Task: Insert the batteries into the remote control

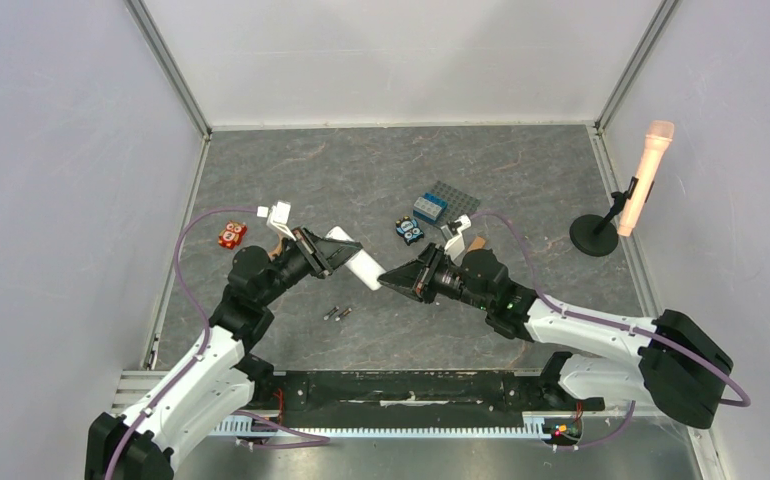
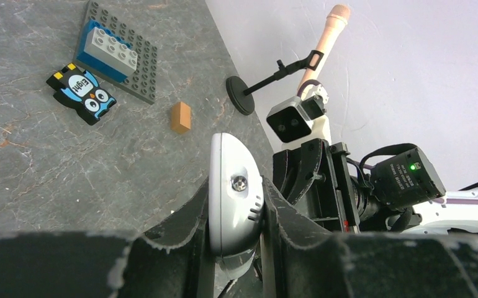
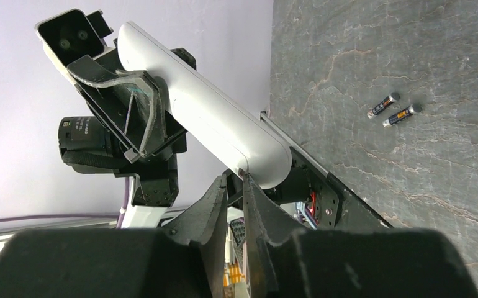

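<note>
My left gripper is shut on the white remote control and holds it above the table, its free end pointing right. In the left wrist view the remote sits edge-on between both jaws of the left gripper. My right gripper faces it, and its tips meet the remote's free end. In the right wrist view the jaws of the right gripper stand almost together, just under the remote's rounded end. Nothing shows between them. Two batteries lie side by side on the table, also in the right wrist view.
An orange-brown block lies by the right arm. An owl-print piece and a grey brick plate with blue and grey bricks lie behind it. A red piece sits at the left. A microphone on a stand is at the right wall.
</note>
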